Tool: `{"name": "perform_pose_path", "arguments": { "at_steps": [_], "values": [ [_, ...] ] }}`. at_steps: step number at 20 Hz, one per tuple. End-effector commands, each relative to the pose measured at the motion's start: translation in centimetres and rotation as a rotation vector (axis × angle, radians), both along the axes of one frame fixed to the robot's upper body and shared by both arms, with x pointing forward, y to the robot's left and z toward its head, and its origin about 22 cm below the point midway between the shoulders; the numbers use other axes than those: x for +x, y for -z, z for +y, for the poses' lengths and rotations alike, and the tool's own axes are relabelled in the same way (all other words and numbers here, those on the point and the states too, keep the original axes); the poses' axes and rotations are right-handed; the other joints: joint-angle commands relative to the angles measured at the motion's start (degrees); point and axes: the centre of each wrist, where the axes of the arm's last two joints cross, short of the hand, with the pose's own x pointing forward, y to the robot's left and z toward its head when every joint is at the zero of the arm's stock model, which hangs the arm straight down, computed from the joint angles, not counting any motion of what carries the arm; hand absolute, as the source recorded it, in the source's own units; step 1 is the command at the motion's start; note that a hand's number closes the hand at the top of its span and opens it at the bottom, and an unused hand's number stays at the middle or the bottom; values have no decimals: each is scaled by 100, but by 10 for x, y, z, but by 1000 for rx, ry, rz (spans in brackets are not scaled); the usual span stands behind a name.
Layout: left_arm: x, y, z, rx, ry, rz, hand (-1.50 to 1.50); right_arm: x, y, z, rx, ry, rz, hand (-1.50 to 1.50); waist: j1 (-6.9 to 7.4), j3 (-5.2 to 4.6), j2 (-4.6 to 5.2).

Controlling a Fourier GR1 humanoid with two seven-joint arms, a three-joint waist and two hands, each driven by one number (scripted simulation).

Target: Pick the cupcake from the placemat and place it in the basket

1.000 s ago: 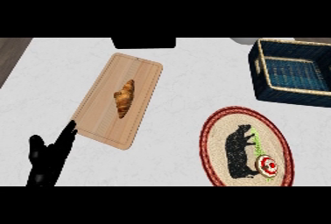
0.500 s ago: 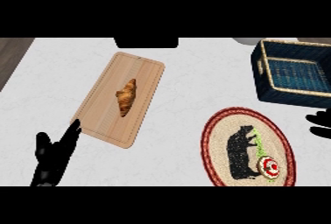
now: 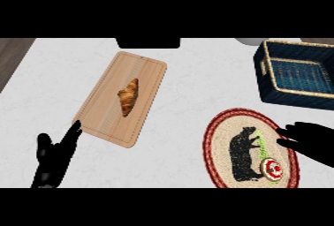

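A small cupcake [image 3: 271, 169] with red and white topping sits on the lower right part of a round placemat [image 3: 222, 132], which has a red rim and a black bear picture. My right hand [image 3: 312, 142] comes in from the right edge, open, its fingertips over the placemat's right rim, just above and right of the cupcake. The dark blue woven basket [image 3: 269, 88] stands at the upper right, nothing visible inside. My left hand [image 3: 55, 159] rests open at the lower left, fingers up.
A wooden cutting board [image 3: 104, 110] with a croissant [image 3: 128, 96] on it lies left of centre, its lower corner near my left hand. A dark object [image 3: 147, 42] sits at the counter's far edge.
My right hand has come into view from the right and moved left and down over the placemat's rim. The left hand has barely shifted.
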Motion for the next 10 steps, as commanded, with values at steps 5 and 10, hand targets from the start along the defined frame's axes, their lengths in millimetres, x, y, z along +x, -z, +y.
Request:
{"name": "perform_pose_path", "arguments": {
  "at_steps": [5,10],
  "values": [
    [-4,2,16,-9,-21,82,0,1,40,0,-10,-5,-1,-150,-25,-55,33],
    [-7,22,-3,3,-17,91,0,22,52,-13,3,4,-8,-150,-2,-55,42]
  ]
}}
